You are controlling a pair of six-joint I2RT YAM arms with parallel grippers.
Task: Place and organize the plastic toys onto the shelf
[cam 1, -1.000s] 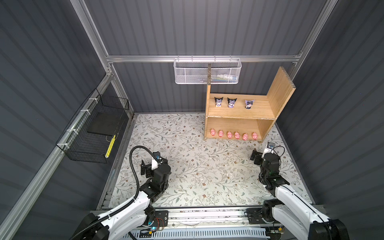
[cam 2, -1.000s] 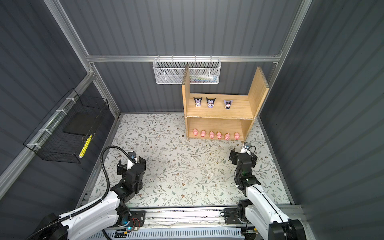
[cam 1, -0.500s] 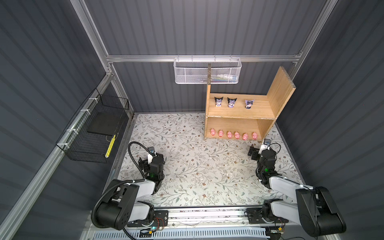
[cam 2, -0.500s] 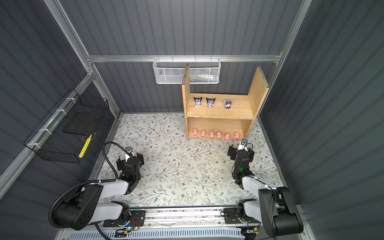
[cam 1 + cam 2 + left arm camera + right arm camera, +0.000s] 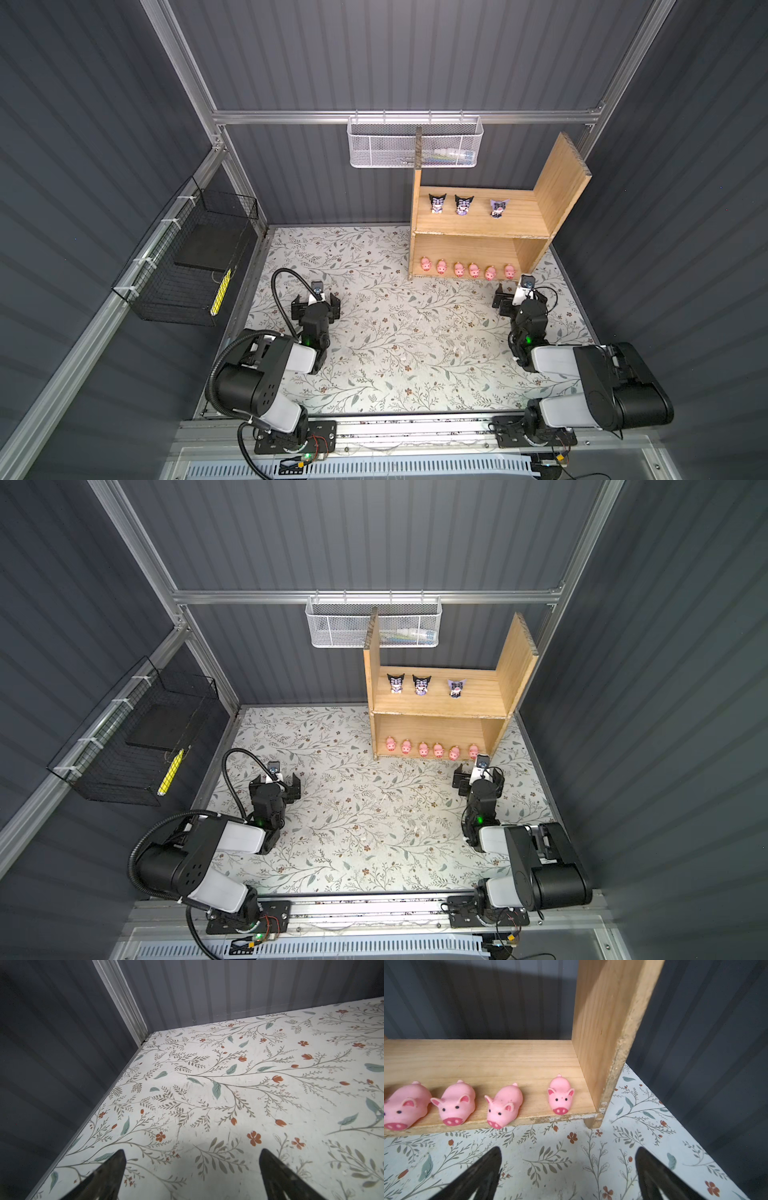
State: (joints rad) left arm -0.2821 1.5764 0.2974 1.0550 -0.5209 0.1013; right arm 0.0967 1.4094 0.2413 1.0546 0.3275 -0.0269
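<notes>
L tool [image 5: 316,302], R tool [image 5: 518,297] splayed wide, held clear of mat [image 5: 415,332].

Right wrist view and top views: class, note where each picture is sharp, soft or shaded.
Right wrist view: the pink pigs are sharp, the fingers of the right gripper dark and soft. Both top views: even light, the shelf dimmer on its lower level, frame posts leaning outward.

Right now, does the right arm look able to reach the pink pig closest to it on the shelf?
Probably yes. The right gripper is open, facing that pig, with only bare mat between them. The side board stands close beside it, so room may be tight.
</notes>
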